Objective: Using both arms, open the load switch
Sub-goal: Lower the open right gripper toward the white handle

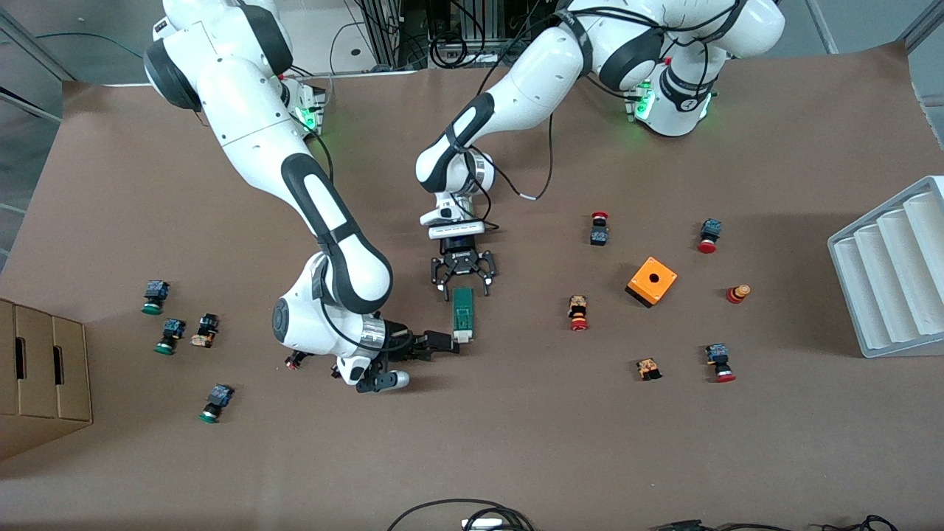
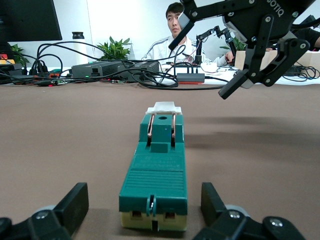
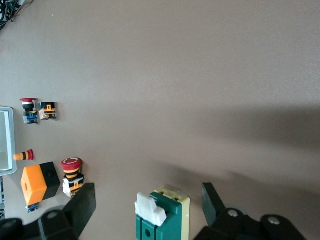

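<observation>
Brown paper covers the table (image 1: 516,442) in the front view, where the load switch (image 1: 462,313) lies flat near the middle, its white lever end nearer to the camera. The left gripper (image 1: 465,286) sits low at the switch's end farther from the camera, fingers spread wide to either side of it, gripping nothing. The right gripper (image 1: 448,344) hangs just beside the lever end, jaws wide and empty. Toward the left arm's end lie the orange box (image 1: 651,281), red-capped buttons (image 1: 578,313) and a white ribbed tray (image 1: 896,273); toward the right arm's end, green-capped buttons (image 1: 155,296) and a cardboard box (image 1: 40,376). None of these crowds the switch. From the left wrist view, the load switch (image 2: 157,172) runs straight away between the open fingers (image 2: 67,207), untouched, with the right gripper (image 2: 250,75) raised above its white end. From the right wrist view, the white lever (image 3: 150,209) shows between spread fingers (image 3: 80,205), with the orange box (image 3: 37,182) and a red button (image 3: 73,175) well apart.
</observation>
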